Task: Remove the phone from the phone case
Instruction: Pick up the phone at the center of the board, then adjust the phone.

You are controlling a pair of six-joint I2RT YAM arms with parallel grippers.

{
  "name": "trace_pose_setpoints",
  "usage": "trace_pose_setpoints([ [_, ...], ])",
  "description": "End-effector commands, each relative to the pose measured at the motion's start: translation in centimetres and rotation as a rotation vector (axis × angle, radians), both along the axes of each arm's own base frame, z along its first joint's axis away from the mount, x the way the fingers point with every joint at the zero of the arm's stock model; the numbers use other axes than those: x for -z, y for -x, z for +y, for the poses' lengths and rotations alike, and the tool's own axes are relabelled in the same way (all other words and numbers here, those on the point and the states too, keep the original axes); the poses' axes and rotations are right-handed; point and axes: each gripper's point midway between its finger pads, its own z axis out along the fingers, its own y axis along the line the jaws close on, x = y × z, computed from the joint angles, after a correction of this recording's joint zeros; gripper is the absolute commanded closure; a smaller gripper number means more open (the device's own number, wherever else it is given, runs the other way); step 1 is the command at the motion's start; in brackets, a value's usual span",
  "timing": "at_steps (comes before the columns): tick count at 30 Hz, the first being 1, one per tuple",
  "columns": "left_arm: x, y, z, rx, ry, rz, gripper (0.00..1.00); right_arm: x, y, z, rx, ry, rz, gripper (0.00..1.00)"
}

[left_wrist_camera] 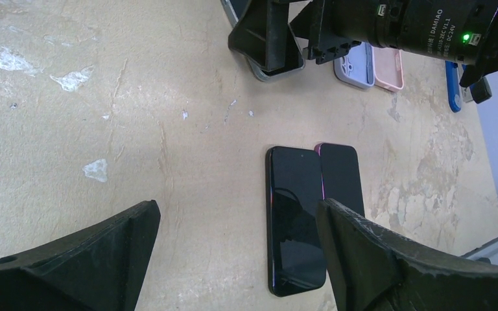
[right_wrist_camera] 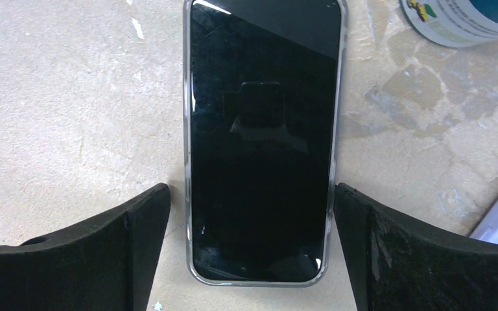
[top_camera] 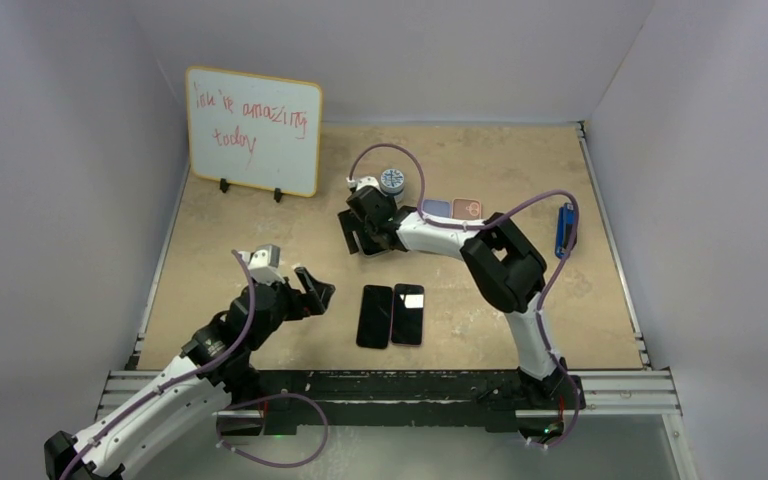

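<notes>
A black phone in a clear case (right_wrist_camera: 262, 142) lies flat, screen up, on the beige table. My right gripper (right_wrist_camera: 251, 194) is open, with one finger on each side of the phone's near end and a small gap at each side. In the top view the right gripper (top_camera: 362, 232) hides most of this phone. The left wrist view shows the phone's edge (left_wrist_camera: 275, 71) under the right gripper. My left gripper (top_camera: 312, 290) is open and empty, well above the table, to the left of two bare dark phones (top_camera: 374, 315) (top_camera: 407, 314).
The two bare phones (left_wrist_camera: 295, 217) (left_wrist_camera: 340, 178) lie side by side in front. A lavender case (top_camera: 436, 208) and a pink case (top_camera: 467, 207) lie right of the right gripper. A tape roll (top_camera: 392, 180), a blue object (top_camera: 565, 228) and a whiteboard (top_camera: 252, 130) stand further back.
</notes>
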Motion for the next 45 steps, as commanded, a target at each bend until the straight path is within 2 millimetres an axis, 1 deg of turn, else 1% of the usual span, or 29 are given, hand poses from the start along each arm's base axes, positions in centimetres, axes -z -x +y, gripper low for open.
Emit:
trace_pose_setpoints([
  [1, -0.9, -0.5, 0.0, -0.009, 0.011, -0.030, 0.04, 1.6, 1.4, 0.2, -0.016, 0.015, 0.080, 0.07],
  [3, -1.1, -0.6, -0.3, -0.004, 0.025, -0.030, 0.04, 1.7, 1.8, 0.1, -0.019, 0.006, 0.092, 0.12],
  [5, -1.1, -0.8, -0.7, -0.003, 0.033, -0.023, 0.03, 1.6, 2.2, 0.0, -0.023, -0.008, 0.095, 0.19],
  [10, -1.7, -1.4, -1.6, 0.001, 0.051, -0.016, 0.02, 0.7, 3.1, -0.6, -0.021, -0.048, 0.082, 0.42],
  [12, -2.0, -1.8, -1.9, -0.004, 0.066, -0.017, 0.02, 0.2, 3.6, -0.3, -0.038, -0.091, 0.080, 0.55],
  [14, -2.3, -2.1, -2.2, -0.007, 0.082, -0.018, 0.02, 0.0, 4.5, 0.0, -0.065, -0.141, 0.089, 0.61],
  [15, -2.4, -2.2, -2.4, -0.009, 0.090, -0.018, 0.02, -0.3, 5.0, 0.1, -0.080, -0.161, 0.101, 0.63],
  [16, -2.6, -2.4, -2.6, -0.011, 0.096, -0.016, 0.02, -0.6, 5.3, 0.6, -0.097, -0.199, 0.103, 0.64],
  [19, -3.0, -3.0, -3.2, -0.013, 0.107, -0.013, 0.02, -0.8, 6.8, 1.2, -0.134, -0.262, 0.137, 0.68],
  [23, -3.2, -4.1, -4.0, -0.032, 0.120, 0.000, 0.02, -1.3, 7.7, 1.5, -0.164, -0.325, 0.147, 0.75],
  [26, -3.2, -5.3, -4.5, -0.060, 0.152, 0.008, 0.02, -1.8, 8.0, 1.7, -0.188, -0.370, 0.147, 0.78],
  [30, -2.4, -6.7, -4.9, -0.097, 0.204, 0.049, 0.02, -2.0, 8.0, 1.5, -0.200, -0.425, 0.152, 0.80],
  [34, -1.5, -8.5, -4.7, -0.122, 0.250, 0.088, 0.05, -1.7, 8.1, 1.2, -0.220, -0.451, 0.166, 0.81],
  [37, -1.1, -9.4, -5.2, -0.106, 0.279, 0.109, 0.07, -1.5, 8.3, 0.8, -0.235, -0.464, 0.175, 0.82],
  [40, -0.7, -10.2, -6.0, -0.089, 0.291, 0.123, 0.08, -1.5, 8.6, 0.9, -0.257, -0.488, 0.175, 0.83],
  [45, 1.0, -11.5, -6.4, -0.094, 0.301, 0.169, 0.13, -1.5, 9.0, 1.3, -0.286, -0.514, 0.178, 0.84],
])
